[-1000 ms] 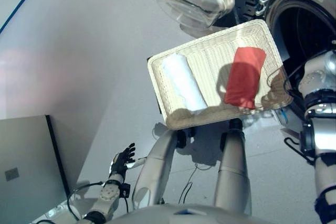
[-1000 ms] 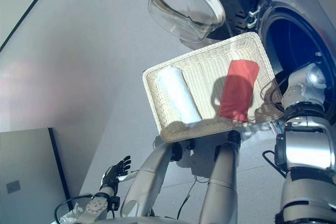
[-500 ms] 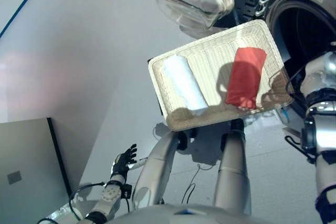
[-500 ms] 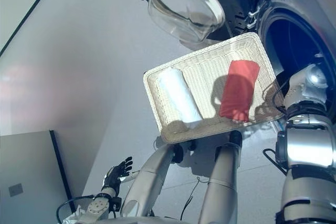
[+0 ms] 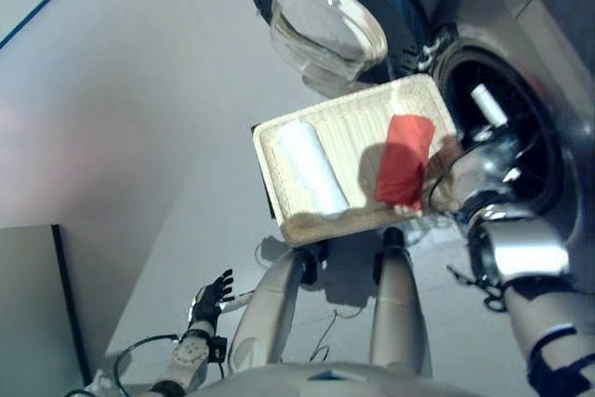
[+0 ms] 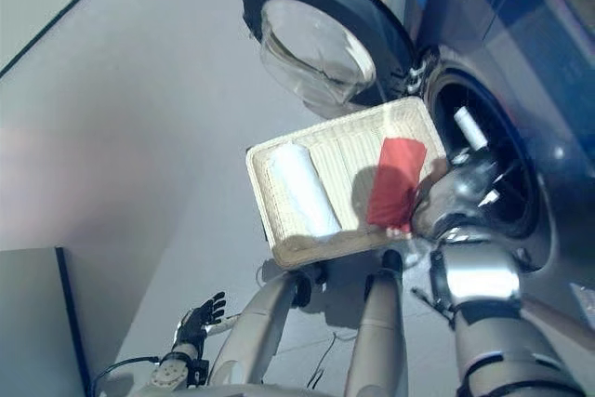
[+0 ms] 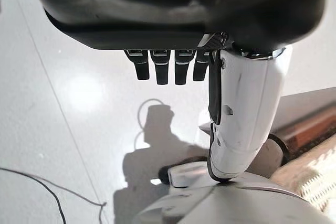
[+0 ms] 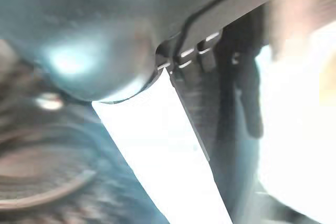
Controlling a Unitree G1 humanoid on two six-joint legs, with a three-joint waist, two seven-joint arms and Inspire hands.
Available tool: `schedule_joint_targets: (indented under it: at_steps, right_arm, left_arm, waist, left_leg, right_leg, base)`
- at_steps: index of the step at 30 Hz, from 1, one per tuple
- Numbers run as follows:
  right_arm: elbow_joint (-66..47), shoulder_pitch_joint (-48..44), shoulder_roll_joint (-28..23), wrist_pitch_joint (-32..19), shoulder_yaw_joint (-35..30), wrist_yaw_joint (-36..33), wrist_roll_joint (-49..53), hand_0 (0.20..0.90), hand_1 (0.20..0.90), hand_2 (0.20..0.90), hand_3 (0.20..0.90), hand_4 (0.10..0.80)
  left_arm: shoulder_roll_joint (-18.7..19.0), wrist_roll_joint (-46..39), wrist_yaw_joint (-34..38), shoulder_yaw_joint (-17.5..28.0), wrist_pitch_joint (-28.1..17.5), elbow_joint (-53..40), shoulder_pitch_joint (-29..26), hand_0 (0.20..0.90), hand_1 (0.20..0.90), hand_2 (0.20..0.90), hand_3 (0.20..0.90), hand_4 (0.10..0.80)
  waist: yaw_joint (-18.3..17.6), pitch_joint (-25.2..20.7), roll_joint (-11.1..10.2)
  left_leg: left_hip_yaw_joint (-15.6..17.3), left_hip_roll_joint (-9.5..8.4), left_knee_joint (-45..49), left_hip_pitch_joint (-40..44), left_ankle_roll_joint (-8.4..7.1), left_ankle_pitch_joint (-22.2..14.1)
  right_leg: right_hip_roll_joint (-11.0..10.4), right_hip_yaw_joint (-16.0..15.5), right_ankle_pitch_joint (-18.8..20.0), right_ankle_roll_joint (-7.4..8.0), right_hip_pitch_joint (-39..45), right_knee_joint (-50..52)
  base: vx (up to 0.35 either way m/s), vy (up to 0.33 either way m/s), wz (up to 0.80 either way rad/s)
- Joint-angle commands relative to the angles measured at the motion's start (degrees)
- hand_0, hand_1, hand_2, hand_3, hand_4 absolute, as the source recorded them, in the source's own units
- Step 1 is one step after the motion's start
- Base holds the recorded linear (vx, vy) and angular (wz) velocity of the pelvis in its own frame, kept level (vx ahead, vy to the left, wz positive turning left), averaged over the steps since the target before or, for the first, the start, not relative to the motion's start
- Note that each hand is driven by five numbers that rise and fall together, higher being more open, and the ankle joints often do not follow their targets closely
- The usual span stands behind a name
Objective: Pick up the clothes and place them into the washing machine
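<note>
The two eye views looked steeply down from the robot's head, set slightly apart, and shared almost the whole scene: the wicker basket (image 5: 353, 169) near the middle, the washing machine door (image 5: 325, 20) at the far side, the drum opening (image 6: 483, 174) at the far right, and the floor (image 5: 139, 118) to the left. The right eye view took in a little more of the machine's front. The left wrist view looked along the left hand (image 7: 168, 66) from very close, down at the floor. The right wrist view sat closer still, filled by blurred dark shapes and glare.
</note>
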Motion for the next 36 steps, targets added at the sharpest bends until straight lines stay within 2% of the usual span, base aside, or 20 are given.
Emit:
schedule_joint_targets:
  at_steps: [1,2,9,13,16,17,18,23,32,36]
  right_arm:
    - [-0.76,-1.53,-4.41,-1.32,1.67,0.84,-1.35,0.900,0.900,0.900,0.900,0.800]
    - [-0.42,-0.43,-2.77,-1.06,2.10,0.85,-1.55,0.900,0.900,0.900,0.900,0.800]
    - [5.49,-0.39,-3.86,3.78,5.85,-0.31,-11.35,0.900,0.900,0.900,0.900,0.800]
    - [8.16,-0.86,-4.82,5.21,6.94,-1.02,-14.01,0.900,0.900,0.900,0.900,0.800]
    - [9.04,-0.42,-4.24,5.88,7.70,-1.31,-15.34,0.900,0.900,0.900,0.900,0.800]
    - [9.58,-0.23,-4.00,6.44,8.13,-0.61,-15.79,0.900,0.900,0.900,0.900,0.800]
    - [10.02,-0.15,-3.83,6.78,8.44,-0.41,-16.04,0.900,0.900,0.900,0.900,0.800]
    - [10.75,0.16,-2.01,7.14,9.14,-1.73,-17.37,0.900,0.900,0.900,0.900,0.800]
    - [10.90,-0.76,-0.32,7.17,9.70,-2.36,-16.48,0.900,0.900,0.900,0.900,0.800]
    - [10.91,-2.55,-0.53,7.44,10.20,-3.82,-16.54,0.900,0.900,0.900,0.900,0.800]
  left_arm:
    - [0.02,1.13,0.84,2.07,-0.35,3.44,-1.36,0.900,0.900,0.900,0.900,0.800]
    - [0.41,1.49,1.29,2.57,-0.44,3.40,-1.82,0.900,0.900,0.900,0.900,0.800]
    - [2.16,4.17,1.73,4.04,0.06,2.29,-1.31,0.900,0.900,0.900,0.900,0.800]
    - [3.00,5.44,1.97,4.22,0.47,1.67,-1.26,0.900,0.900,0.900,0.900,0.800]
    - [3.14,5.63,2.24,4.43,0.42,1.13,-0.97,0.900,0.900,0.900,0.900,0.800]
    - [3.24,5.80,2.19,4.59,0.58,0.89,-0.97,0.900,0.900,0.900,0.900,0.800]
    - [3.36,5.97,2.14,4.89,0.69,0.73,-1.05,0.900,0.900,0.900,0.900,0.800]
    - [3.87,6.12,2.48,5.36,0.77,-0.19,-1.24,0.900,0.900,0.900,0.900,0.800]
    - [4.17,5.89,3.41,4.73,0.23,-1.75,-1.54,0.900,0.900,0.900,0.900,0.800]
    - [4.48,5.31,3.99,3.85,-0.24,-4.37,-1.41,0.900,0.900,0.900,0.900,0.800]
  waist:
    - [2.11,-0.73,-0.09]
    - [2.40,-0.13,-0.58]
    - [3.75,1.12,-2.27]
    - [4.35,1.95,-2.99]
    - [4.65,2.48,-3.43]
    - [4.83,2.34,-3.72]
    - [4.93,2.57,-3.91]
    - [5.44,3.47,-4.33]
    - [6.68,4.82,-3.76]
    - [7.72,6.12,-2.38]
  left_leg:
    - [-0.49,-2.11,0.59,0.53,-0.93,-4.76]
    - [-0.30,-2.00,-0.76,0.52,-0.86,-2.21]
    - [-2.47,-2.74,-1.87,1.69,-1.23,-0.57]
    - [-3.02,-2.94,-1.45,1.32,-1.09,-0.53]
    - [-3.16,-2.97,-1.30,1.01,-1.03,-0.41]
    - [-3.94,-3.18,-0.96,1.47,-1.27,-2.33]
    - [-4.00,-3.16,-0.71,1.37,-1.24,-2.53]
    - [-4.62,-3.29,-0.35,0.31,-1.28,-2.18]
    - [-5.69,-4.02,-0.46,-1.57,-1.43,-1.39]
    - [-6.20,-4.87,0.08,-3.35,-1.36,-1.09]
  right_leg:
    - [1.69,-3.32,8.05,-3.21,4.18,-11.22]
    - [1.23,-4.70,10.26,-3.51,4.59,-12.71]
    - [0.25,-7.14,10.88,-3.40,7.25,-14.48]
    - [0.01,-7.79,11.05,-3.41,7.38,-14.55]
    - [-0.14,-8.02,11.17,-3.35,7.30,-14.63]
    - [-0.09,-7.50,9.51,-2.88,7.79,-14.28]
    - [-0.18,-7.67,9.37,-2.90,7.77,-14.19]
    - [-0.46,-8.19,9.51,-2.87,7.23,-14.09]
    - [-1.30,-9.35,9.17,-2.95,5.94,-13.65]
    - [-2.24,-9.77,8.56,-3.01,4.30,-12.03]
  base:
    - [0.007,-0.047,0.15]
    - [0.006,-0.038,0.10]
    - [-0.020,-0.040,0.26]
    - [-0.017,-0.004,0.14]
    - [0.023,0.006,0.05]
    - [0.095,-0.009,0.04]
    - [0.095,-0.014,0.03]
    - [-0.004,-0.001,0.06]
    - [0.006,0.007,0.06]
    - [0.001,0.023,0.13]
